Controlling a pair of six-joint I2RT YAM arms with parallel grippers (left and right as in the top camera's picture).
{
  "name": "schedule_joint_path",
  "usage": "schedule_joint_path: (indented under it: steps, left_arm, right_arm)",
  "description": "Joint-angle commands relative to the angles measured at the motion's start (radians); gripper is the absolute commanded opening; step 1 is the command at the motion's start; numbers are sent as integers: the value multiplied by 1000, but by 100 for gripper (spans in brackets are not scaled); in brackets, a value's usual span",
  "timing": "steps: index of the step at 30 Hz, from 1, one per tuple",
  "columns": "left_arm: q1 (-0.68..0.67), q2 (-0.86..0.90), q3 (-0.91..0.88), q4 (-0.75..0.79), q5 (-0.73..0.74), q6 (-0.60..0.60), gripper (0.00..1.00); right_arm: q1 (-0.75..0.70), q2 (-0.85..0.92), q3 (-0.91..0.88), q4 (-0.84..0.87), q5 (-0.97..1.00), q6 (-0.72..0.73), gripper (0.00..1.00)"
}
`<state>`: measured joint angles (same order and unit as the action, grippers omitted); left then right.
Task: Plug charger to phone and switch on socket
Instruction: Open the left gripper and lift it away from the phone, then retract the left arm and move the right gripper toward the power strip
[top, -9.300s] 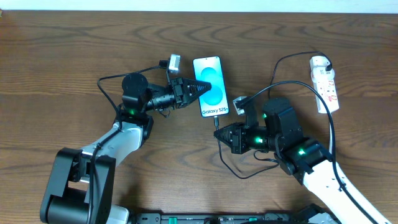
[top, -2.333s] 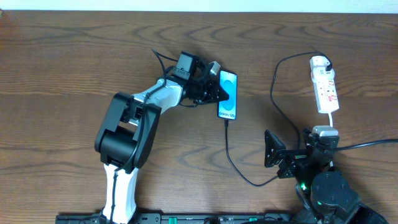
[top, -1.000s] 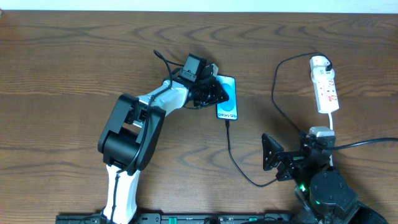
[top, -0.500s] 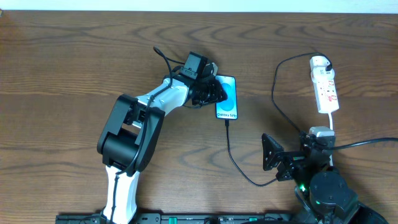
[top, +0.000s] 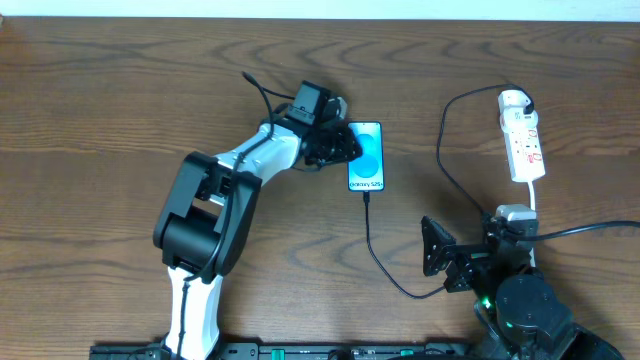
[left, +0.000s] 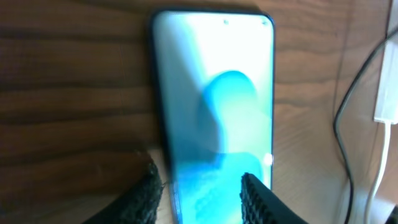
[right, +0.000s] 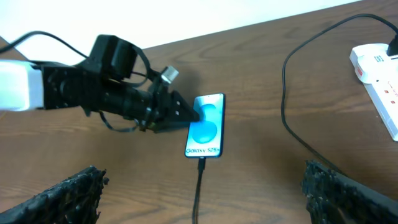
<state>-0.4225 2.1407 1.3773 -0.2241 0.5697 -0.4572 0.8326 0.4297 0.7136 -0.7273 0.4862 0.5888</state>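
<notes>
My left end effector (top: 347, 150), part-open, and right end effector (right: 202, 179), wide, hold nothing; charger (top: 372, 245) in phone (top: 366, 155); socket (top: 524, 140) switch next.

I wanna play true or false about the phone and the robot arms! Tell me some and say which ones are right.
1. The phone has a bright blue screen. True.
2. The black cable goes into the phone's bottom end. True.
3. The right gripper is holding the power strip. False: it is open, holds nothing and sits apart from the strip.
4. The left gripper is far from the phone. False: its fingers are right at the phone's edge.
</notes>
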Motion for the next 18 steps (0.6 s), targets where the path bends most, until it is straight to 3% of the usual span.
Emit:
schedule_joint_path:
  steps: [1, 6, 14, 18]
  left_arm:
    - [61, 3, -18, -38, -92, 19, 48]
    - [141, -54, -18, -85, -92, 27, 52]
    - [319, -255, -18, -299, -98, 211, 53]
    - [413, -411, -18, -443, -212, 218, 52]
  right_arm:
    - [-2, 2, 11, -15, 2, 9, 99]
    - [-2, 2, 11, -17, 1, 9, 99]
    - [-2, 2, 11, -10, -42, 10, 99]
    - [-2, 3, 10, -5, -40, 10, 99]
